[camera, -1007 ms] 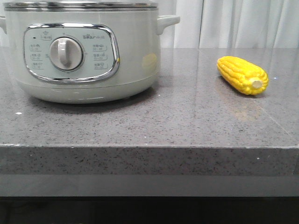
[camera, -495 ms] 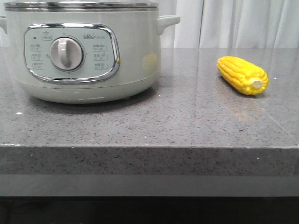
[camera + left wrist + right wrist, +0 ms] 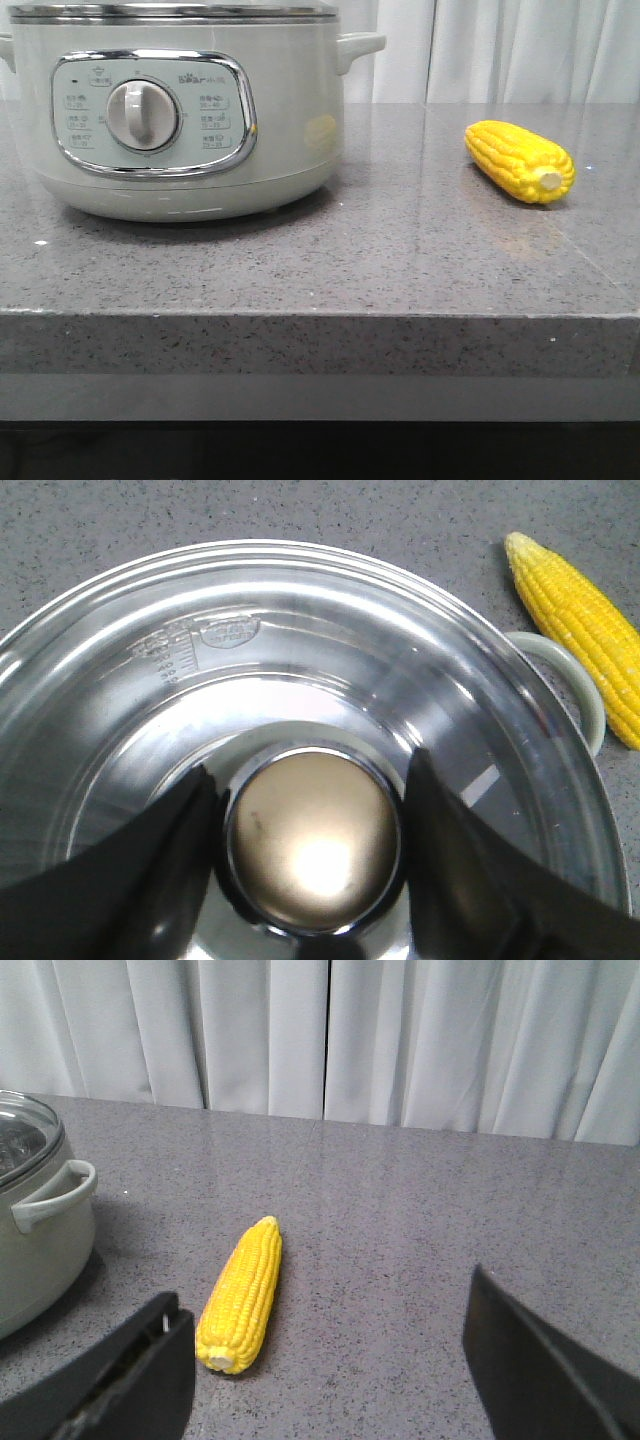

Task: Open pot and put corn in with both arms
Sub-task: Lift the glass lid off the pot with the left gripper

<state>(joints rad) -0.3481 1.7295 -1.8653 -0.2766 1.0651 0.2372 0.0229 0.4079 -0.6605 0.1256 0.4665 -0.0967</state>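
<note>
My left pincer (image 3: 312, 865) hangs directly above the pot (image 3: 180, 110), a large round pale grey-green electric cooker standing at the left end of the speckled grey stone tabletop (image 3: 400, 260), set back a little from the front edge. Its chrome-framed control panel (image 3: 152, 113) with a central round dial (image 3: 143, 115) faces the front edge. The steel-rimmed glass lid (image 3: 300, 680) is on the pot, and through the glass I can read the embossed measuring marks on the shiny inner wall. My two dark left fingers (image 3: 150, 880) stand one on each side of the lid's round brass-coloured knob (image 3: 315, 852); they flank it closely and touch it. They are closed on it.

The corn (image 3: 520, 160), a bright yellow cob with neat rows of kernels and a pale stub end, lies flat on the right half of the tabletop, well apart from the pot, with bare stone between them. Its stub end points toward the front-right corner and its tapered tip toward the back edge. From my left wrist I see the pot's pale side handle (image 3: 570, 685) on the side nearest the cob.

My right pincer (image 3: 325, 1360) hovers over the right part of the tabletop, spread wide and holding nothing. The cob lies just past the left finger, in view between the two. A white pleated curtain (image 3: 330, 1040) hangs behind the back edge.
</note>
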